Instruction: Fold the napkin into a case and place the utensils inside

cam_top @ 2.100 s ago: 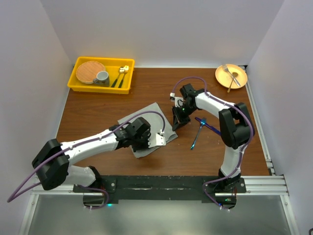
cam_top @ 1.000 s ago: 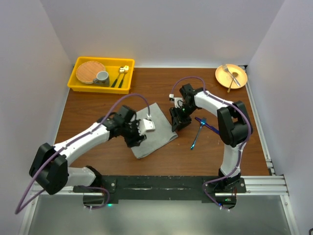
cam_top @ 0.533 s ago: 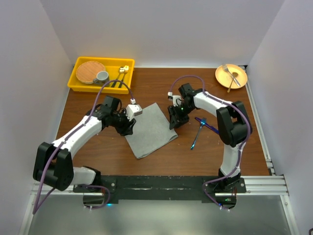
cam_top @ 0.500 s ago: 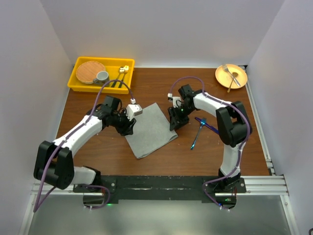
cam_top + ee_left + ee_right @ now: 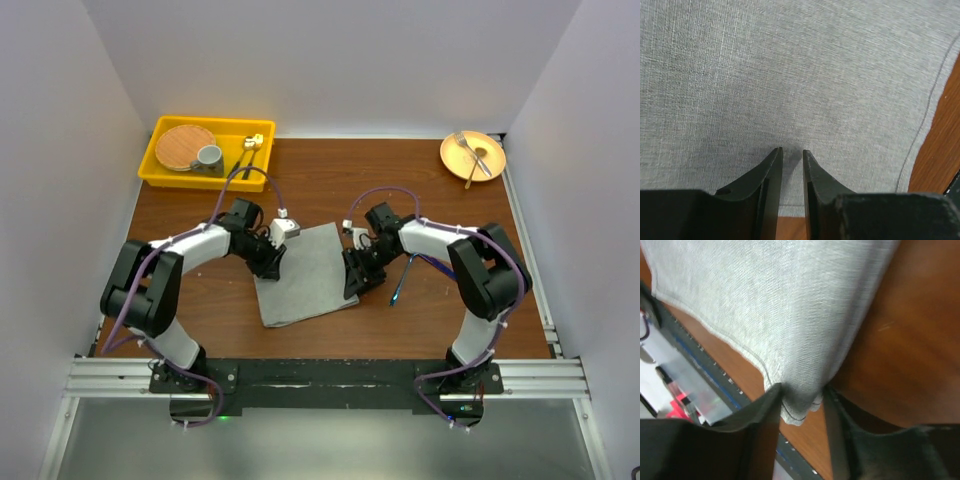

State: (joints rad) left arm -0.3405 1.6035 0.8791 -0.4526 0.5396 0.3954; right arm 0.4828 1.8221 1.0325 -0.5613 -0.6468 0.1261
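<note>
The grey napkin (image 5: 305,272) lies flat on the table between the two arms, unfolded into no case. My left gripper (image 5: 272,257) sits on its left edge. In the left wrist view the jaws (image 5: 791,150) stand a narrow gap apart, tips resting on the cloth (image 5: 805,75) just inside its hem. My right gripper (image 5: 352,282) is at the napkin's right near corner. That bunched corner (image 5: 800,410) lies between its open fingers (image 5: 803,387). One blue utensil (image 5: 398,288) lies right of the napkin; the other is mostly hidden under my right forearm.
A yellow tray (image 5: 160,172) at the back left holds a woven plate, a grey cup (image 5: 209,156) and dark-handled gold cutlery (image 5: 247,150). An orange plate (image 5: 490,165) with a silver fork (image 5: 468,152) is at the back right. The black rail runs along the near edge.
My left arm drew back from over the napkin to its left edge and its jaws opened a little. My right gripper slid toward the near right corner and widened a little. The napkin shifted slightly.
</note>
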